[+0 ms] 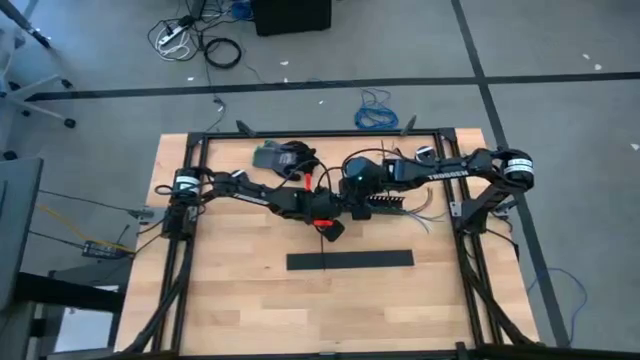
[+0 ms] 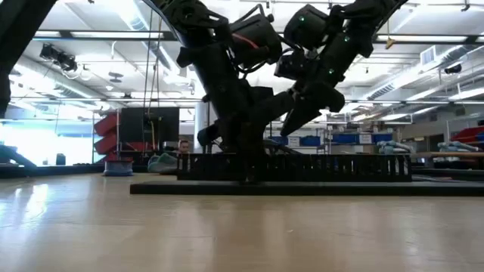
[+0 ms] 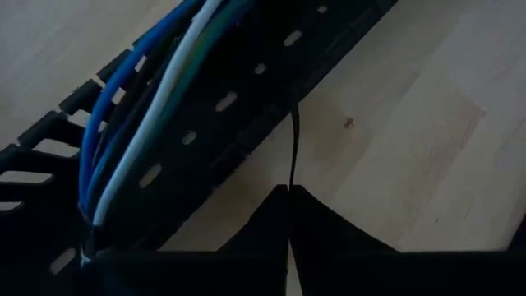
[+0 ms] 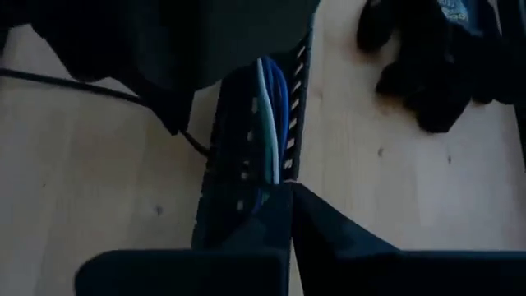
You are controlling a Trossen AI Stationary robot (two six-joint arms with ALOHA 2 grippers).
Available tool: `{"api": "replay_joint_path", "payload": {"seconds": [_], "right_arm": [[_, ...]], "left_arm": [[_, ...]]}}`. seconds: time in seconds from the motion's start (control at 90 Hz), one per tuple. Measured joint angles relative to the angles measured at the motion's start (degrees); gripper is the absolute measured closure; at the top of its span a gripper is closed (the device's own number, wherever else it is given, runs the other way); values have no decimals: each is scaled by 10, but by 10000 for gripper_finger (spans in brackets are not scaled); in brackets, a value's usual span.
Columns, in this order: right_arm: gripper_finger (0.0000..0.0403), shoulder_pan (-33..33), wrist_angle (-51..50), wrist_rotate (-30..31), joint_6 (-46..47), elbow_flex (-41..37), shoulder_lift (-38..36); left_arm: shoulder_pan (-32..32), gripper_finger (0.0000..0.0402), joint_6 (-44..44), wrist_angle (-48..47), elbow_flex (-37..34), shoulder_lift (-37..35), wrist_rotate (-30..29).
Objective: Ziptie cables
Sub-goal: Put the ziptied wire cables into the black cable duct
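Cables, smooth, lie in slotted duct; left pincer pinches thin ziptie; right pincer clenched.

Cables lie inside the slotted duct, at table centre. Left gripper at duct's 8 o'clock, holding a ziptie just beside the duct wall. Right gripper over the duct's middle. Flat bar at 6 o'clock. Gloves at 11 o'clock.
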Motion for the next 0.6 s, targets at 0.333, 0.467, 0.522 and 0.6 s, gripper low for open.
{"api": "replay_joint_path", "payload": {"seconds": [0.333, 0.467, 0.522, 0.6], "right_arm": [[402, -9, 40, -58, 12, -23, 12], [402, -12, 59, -61, 16, -31, 35], [402, -12, 63, -62, 20, -32, 41], [402, -13, 70, -62, 23, -32, 51]], "left_arm": [[0, 401, 12, -1, 0, 0, 1], [0, 401, 14, -1, -1, 0, 1], [0, 401, 14, -1, -1, 0, 1], [0, 401, 14, -4, -1, 0, 6]]}}
